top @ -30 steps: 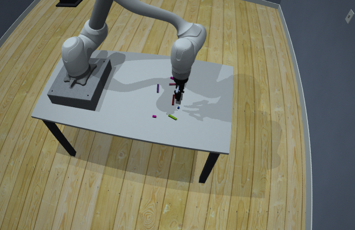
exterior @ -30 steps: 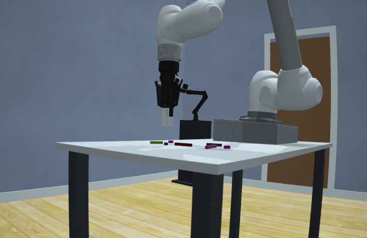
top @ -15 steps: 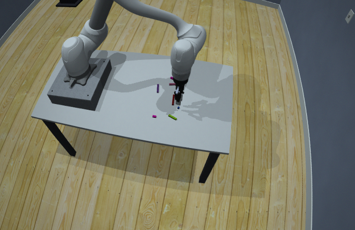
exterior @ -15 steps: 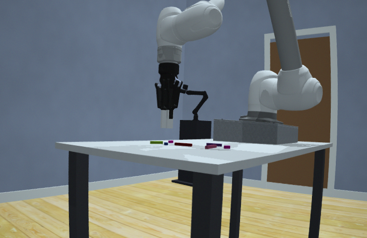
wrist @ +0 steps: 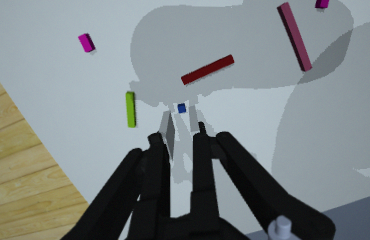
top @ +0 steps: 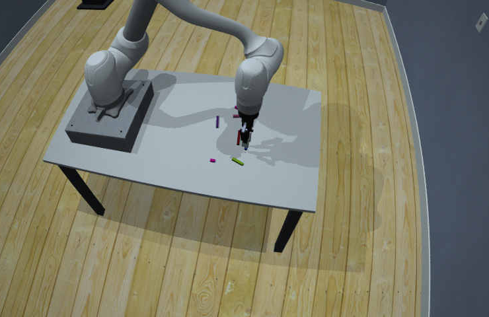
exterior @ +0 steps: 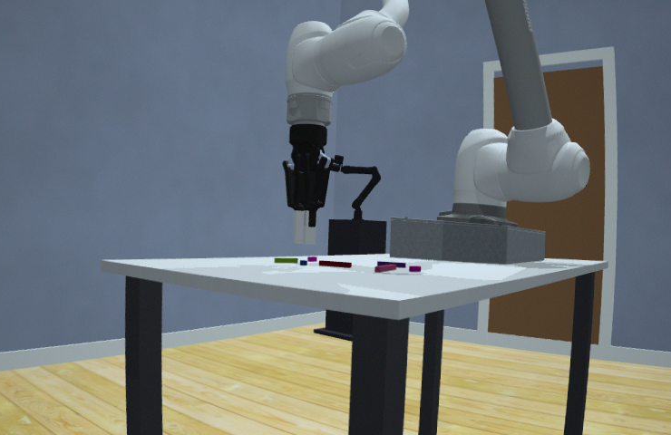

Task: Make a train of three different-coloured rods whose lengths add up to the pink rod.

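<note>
My gripper (exterior: 305, 236) hangs well above the table, fingers pointing down with a narrow gap between them and nothing in it. In the wrist view the gripper (wrist: 180, 125) is straight over the small blue rod (wrist: 181, 107), which lies flat on the table. The red rod (wrist: 207, 69) lies just beyond the blue one, apart from it. The lime rod (wrist: 130, 109) lies to the left and a magenta rod (wrist: 86, 42) further left. The pink rod (wrist: 294, 36) lies at the upper right, with a second magenta rod (wrist: 321, 3) past it. The purple rod (top: 217, 121) lies alone towards the robot base.
The grey robot base block (top: 110, 111) stands on the table's far left corner. The table's near edge (wrist: 38, 130) runs close to the lime rod in the wrist view. All rods lie separately, none touching.
</note>
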Robot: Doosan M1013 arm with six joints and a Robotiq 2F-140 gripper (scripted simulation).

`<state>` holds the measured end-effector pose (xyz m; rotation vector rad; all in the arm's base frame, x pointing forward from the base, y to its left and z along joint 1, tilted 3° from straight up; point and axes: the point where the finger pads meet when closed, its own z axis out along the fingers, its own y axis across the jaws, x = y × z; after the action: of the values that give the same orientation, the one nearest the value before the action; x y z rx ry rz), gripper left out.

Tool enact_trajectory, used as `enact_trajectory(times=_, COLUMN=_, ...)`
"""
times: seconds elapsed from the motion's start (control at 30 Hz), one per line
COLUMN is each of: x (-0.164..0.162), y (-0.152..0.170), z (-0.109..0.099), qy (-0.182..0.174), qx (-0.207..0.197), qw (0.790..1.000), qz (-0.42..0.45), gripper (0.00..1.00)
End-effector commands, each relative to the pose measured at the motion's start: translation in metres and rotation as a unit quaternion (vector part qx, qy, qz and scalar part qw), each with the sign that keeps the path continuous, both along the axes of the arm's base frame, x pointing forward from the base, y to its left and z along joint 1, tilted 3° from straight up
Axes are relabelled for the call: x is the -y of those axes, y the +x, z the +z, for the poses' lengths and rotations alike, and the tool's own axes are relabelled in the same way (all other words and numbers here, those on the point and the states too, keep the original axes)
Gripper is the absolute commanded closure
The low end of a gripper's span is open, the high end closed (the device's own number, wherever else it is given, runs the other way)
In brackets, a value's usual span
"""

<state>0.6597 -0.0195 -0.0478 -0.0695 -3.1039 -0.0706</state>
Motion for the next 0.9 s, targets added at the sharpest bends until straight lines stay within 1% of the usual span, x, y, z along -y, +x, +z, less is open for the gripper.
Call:
enact_trajectory(times=0.0, x=0.000, y=0.000, z=-0.004, qy=0.000, qx=0.000, qw=1.000, qz=0.000, gripper=0.85)
enact_trajectory(times=0.2, x=-0.001, y=0.000, z=-0.013, qy=0.000, qx=0.000, qw=1.000, qz=0.000, gripper=0.85)
enact_trajectory(times=0.5, x=-0.001, y=-0.001, z=-0.020, qy=0.000, qx=0.000, qw=1.000, qz=0.000, gripper=0.85)
enact_trajectory(times=0.87, x=-0.001, y=-0.001, z=-0.024, qy=0.000, qx=0.000, qw=1.000, qz=0.000, gripper=0.85)
